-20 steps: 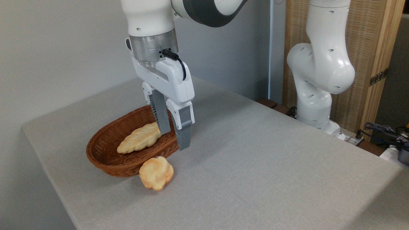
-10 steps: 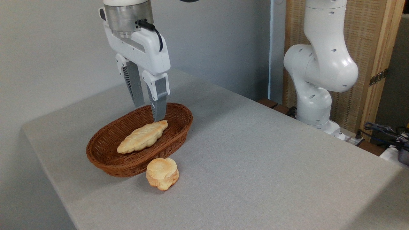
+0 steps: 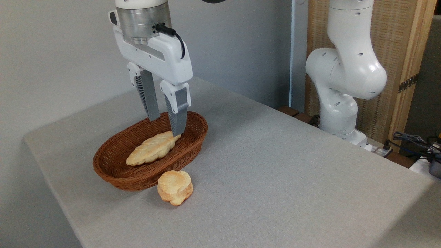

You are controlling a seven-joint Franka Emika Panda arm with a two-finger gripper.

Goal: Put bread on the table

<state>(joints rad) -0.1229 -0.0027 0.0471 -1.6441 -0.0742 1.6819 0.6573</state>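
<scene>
The bread (image 3: 175,187) lay on the bench (image 3: 275,165), flat side up, just beside the near rim of the wicker basket (image 3: 113,172) and apparently touching or almost touching it. On that evidence the placing step appeared complete, and the step in hand was judged to be the withdrawal of the arm.

Procedure for a clean withdrawal:
1. Raise the hand (image 3: 166,126) straight up before any sideways travel, so that the fingers clear the basket rim.
2. Keep the fingers off the braided loaf (image 3: 151,148), which lay inside the basket directly below and to the left of the fingertips.
3. Route the arm away from the near side of the basket, so that nothing sweeps across the bread and rolls it.

State of the hand: it hung over the far right end of the basket, fingers pointing down. The jaws stood fully open, with a clear gap between them, and nothing was held. The nearer fingertip overlapped the right end of the braided loaf in the picture; whether it touched the loaf or hung just above it could not be told from this view. The farther finger ended above the basket's far rim.

The bread was well apart from the hand, on the opposite, near side of the basket.
</scene>
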